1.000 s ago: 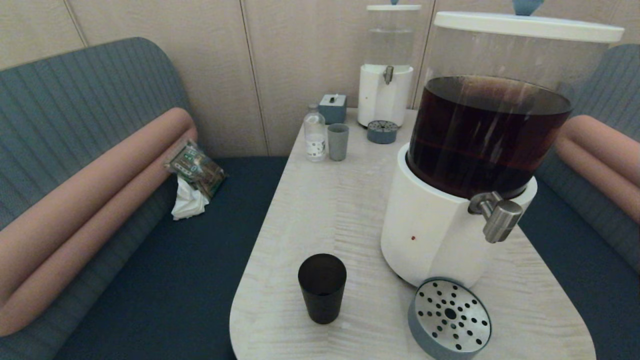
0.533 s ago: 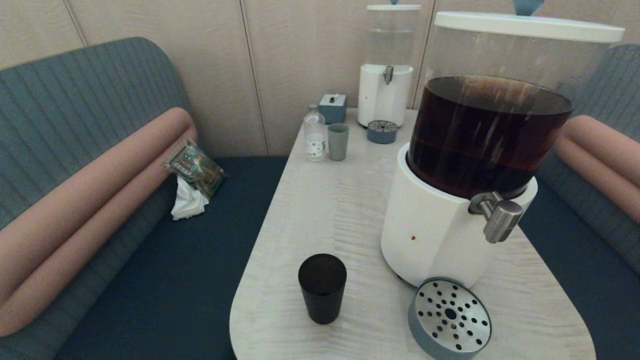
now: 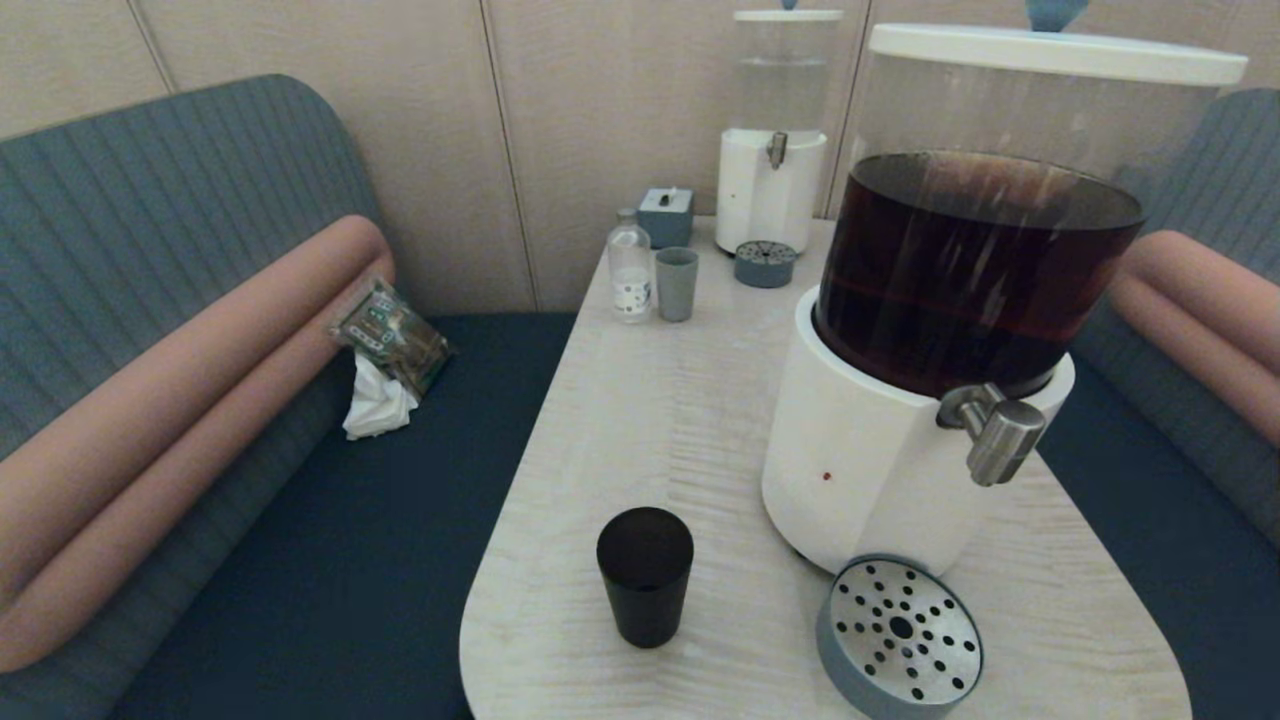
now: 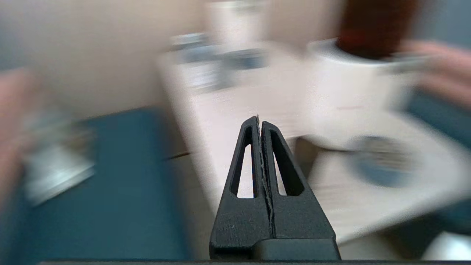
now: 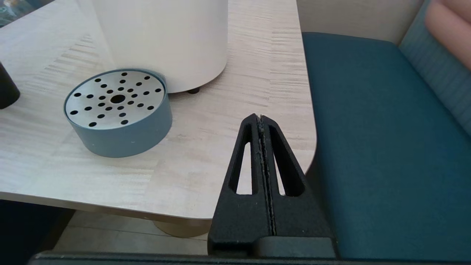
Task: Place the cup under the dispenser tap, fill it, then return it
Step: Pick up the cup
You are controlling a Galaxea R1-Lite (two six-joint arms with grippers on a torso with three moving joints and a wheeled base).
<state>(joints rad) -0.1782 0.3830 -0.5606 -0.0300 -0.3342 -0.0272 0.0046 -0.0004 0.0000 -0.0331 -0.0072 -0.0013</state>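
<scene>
The black tapered cup (image 3: 645,575) stands upright on the pale wooden table (image 3: 660,420), near its front edge and left of the big white-based dispenser (image 3: 880,470) of dark brown liquid. The brushed-steel dispenser tap (image 3: 998,438) sticks out at the dispenser's front right, above and a little right of the round perforated drip tray (image 3: 900,636). Neither arm shows in the head view. My left gripper (image 4: 259,119) is shut and empty, held off the table's near left side. My right gripper (image 5: 259,117) is shut and empty over the table's front right corner, with the cup's edge (image 5: 7,90) far off beside the drip tray (image 5: 118,110).
At the table's far end stand a smaller clear-liquid dispenser (image 3: 772,150), its small drip tray (image 3: 765,264), a grey-blue cup (image 3: 676,284), a small bottle (image 3: 630,268) and a grey box (image 3: 666,216). Blue bench seats (image 3: 350,560) flank the table; a snack packet and tissue (image 3: 385,355) lie on the left one.
Nothing on the table has moved in the head view. The left wrist view is smeared, so that arm is in motion.
</scene>
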